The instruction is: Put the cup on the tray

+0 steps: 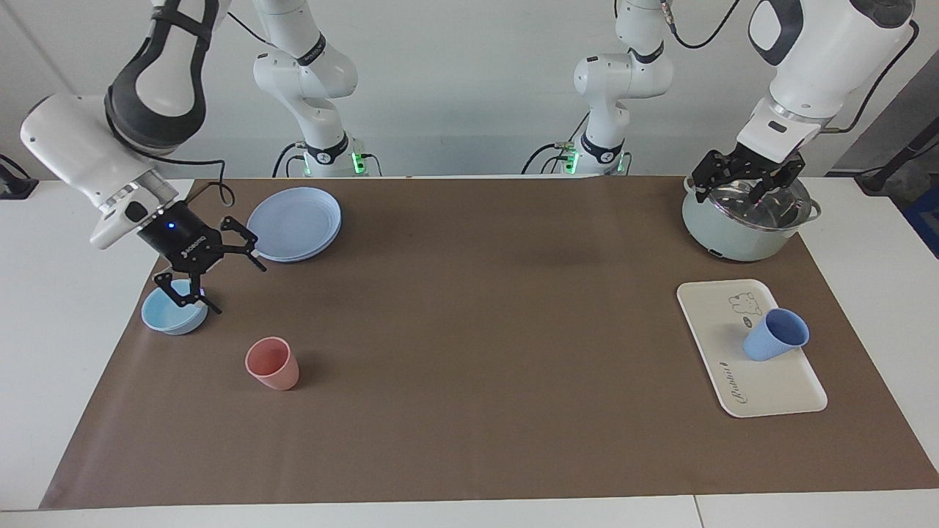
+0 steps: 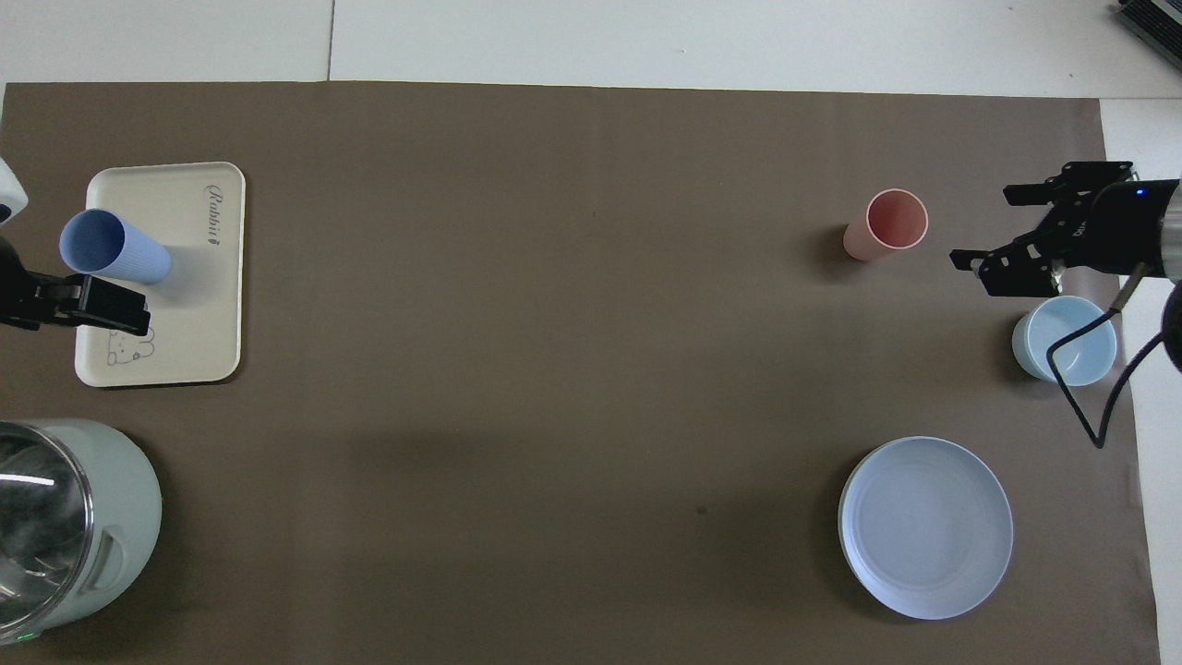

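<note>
The periwinkle-blue cup [image 1: 776, 334] stands on the cream tray [image 1: 763, 389] with the bear drawing, at the left arm's end of the table. Nothing holds it. It also shows in the overhead view [image 2: 113, 247], on the tray [image 2: 199, 314]. My left gripper [image 1: 748, 192] is open and empty, raised over the tray. In the overhead view its fingers [image 2: 102, 307] show over the tray's edge. My right gripper [image 1: 240, 290] is open and empty, raised between the bowl and the pink cup; the overhead view shows it too [image 2: 983, 226].
A pink cup [image 1: 273, 363] stands alone at the right arm's end, with a light-blue bowl [image 1: 172, 315] beside it and stacked blue plates [image 1: 293, 224] nearer to the robots. A pale-green pot with a glass lid [image 1: 748, 220] stands nearer to the robots than the tray.
</note>
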Robot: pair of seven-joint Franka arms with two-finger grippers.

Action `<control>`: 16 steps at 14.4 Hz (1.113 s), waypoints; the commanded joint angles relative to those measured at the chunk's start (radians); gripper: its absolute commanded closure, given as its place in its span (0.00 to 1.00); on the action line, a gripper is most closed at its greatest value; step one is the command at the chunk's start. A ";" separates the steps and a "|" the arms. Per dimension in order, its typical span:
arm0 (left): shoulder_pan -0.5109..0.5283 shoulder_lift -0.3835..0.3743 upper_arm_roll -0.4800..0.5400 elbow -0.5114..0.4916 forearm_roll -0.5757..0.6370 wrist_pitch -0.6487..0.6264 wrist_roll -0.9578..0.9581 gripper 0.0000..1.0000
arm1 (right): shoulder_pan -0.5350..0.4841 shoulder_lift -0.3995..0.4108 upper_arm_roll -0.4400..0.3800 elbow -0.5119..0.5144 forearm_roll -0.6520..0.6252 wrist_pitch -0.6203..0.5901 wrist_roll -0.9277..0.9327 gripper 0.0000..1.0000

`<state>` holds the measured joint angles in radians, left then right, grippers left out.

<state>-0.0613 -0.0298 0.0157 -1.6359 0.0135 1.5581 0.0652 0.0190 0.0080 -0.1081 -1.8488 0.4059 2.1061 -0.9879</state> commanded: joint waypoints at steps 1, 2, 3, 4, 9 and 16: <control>-0.003 -0.029 0.009 -0.038 -0.012 0.033 -0.031 0.00 | 0.030 -0.033 0.004 0.017 -0.200 -0.036 0.315 0.00; 0.000 -0.024 0.009 -0.035 -0.012 0.033 -0.033 0.00 | 0.038 -0.031 0.004 0.057 -0.261 -0.105 0.439 0.00; 0.011 -0.021 0.007 -0.036 -0.012 0.036 -0.032 0.00 | 0.039 -0.023 0.005 0.112 -0.345 -0.189 0.569 0.00; 0.012 -0.021 0.009 -0.035 -0.012 0.034 -0.031 0.00 | 0.039 -0.022 0.014 0.147 -0.395 -0.260 0.677 0.00; 0.000 -0.019 0.009 -0.033 -0.012 0.042 -0.039 0.00 | 0.035 -0.029 0.016 0.235 -0.414 -0.523 0.952 0.00; -0.005 -0.018 0.003 -0.039 -0.010 0.089 -0.090 0.00 | 0.004 -0.057 0.001 0.264 -0.406 -0.544 0.950 0.00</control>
<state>-0.0592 -0.0296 0.0164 -1.6442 0.0132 1.6129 -0.0012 0.0334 -0.0459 -0.1127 -1.5820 0.0122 1.4987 -0.0557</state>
